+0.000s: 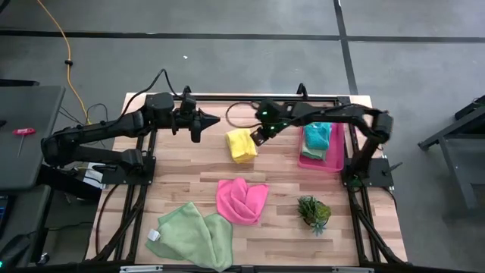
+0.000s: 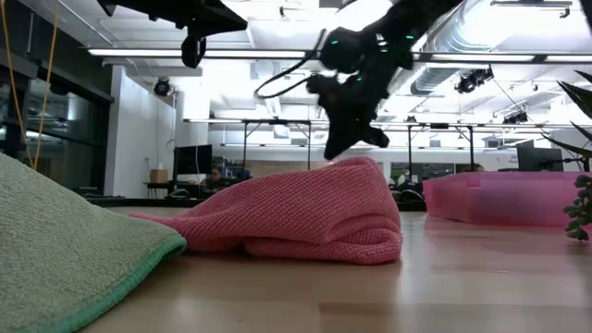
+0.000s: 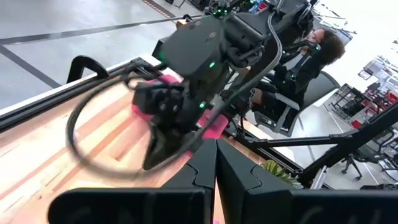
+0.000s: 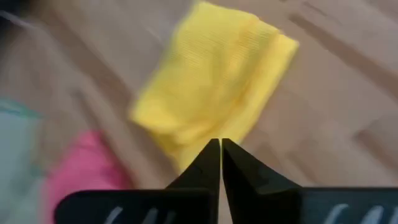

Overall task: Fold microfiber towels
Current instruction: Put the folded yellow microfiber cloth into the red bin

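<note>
A folded yellow towel (image 1: 241, 145) lies flat on the table at the far middle; it also shows in the right wrist view (image 4: 211, 81). My right gripper (image 1: 258, 139) (image 4: 220, 147) is shut and hovers above the yellow towel's right edge, touching nothing. My left gripper (image 1: 206, 121) (image 3: 216, 149) is shut and empty, raised to the left of the yellow towel. A crumpled hot pink towel (image 1: 241, 199) (image 2: 296, 217) lies at the middle. One rumpled pale green towel lies at the near left. A teal towel (image 1: 317, 136) lies in the pink tray (image 1: 337, 152).
A small spiky green plant (image 1: 313, 212) stands at the near right. The pink tray stands at the far right, beside the right arm's base. Bare wood shows between the yellow and pink towels. A person (image 3: 314, 50) sits beyond the table.
</note>
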Controlling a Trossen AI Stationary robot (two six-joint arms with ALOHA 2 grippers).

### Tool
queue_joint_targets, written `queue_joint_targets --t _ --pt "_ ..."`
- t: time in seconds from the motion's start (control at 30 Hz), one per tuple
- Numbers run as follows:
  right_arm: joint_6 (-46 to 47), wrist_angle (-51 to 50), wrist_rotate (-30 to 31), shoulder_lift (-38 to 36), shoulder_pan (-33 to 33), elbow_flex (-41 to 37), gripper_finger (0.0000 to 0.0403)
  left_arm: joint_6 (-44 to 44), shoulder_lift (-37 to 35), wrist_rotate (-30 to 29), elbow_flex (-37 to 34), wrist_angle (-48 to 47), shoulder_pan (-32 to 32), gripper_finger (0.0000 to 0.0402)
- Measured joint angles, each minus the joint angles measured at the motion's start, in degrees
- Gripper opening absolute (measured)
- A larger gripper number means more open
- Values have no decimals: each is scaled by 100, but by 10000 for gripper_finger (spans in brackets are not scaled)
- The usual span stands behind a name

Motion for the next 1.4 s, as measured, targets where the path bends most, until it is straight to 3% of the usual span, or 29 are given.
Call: queue_joint_targets --t 0.13,0.27,0.47,0.6,0.93,1.4 --pt "740 887 -401 -664 -218 -827 46 8 0 -66 1 5 4 0" --pt "991 1184 -447 -856 -330 -1120 125 2 0 -184 1 16 4 0" --pt "946 1187 -650 -354 -392 -827 261 -92 0 -194 2 38 7 0" --pt "809 947 -545 249 -392 -302 315 -178 0 -194 0 40 7 0" --pt "828 185 -132 1460 -212 722 327 -238 0 -173 1 40 7 0" --pt "1680 647 -15 1788 282 768 314 -236 0 -168 2 19 7 0"
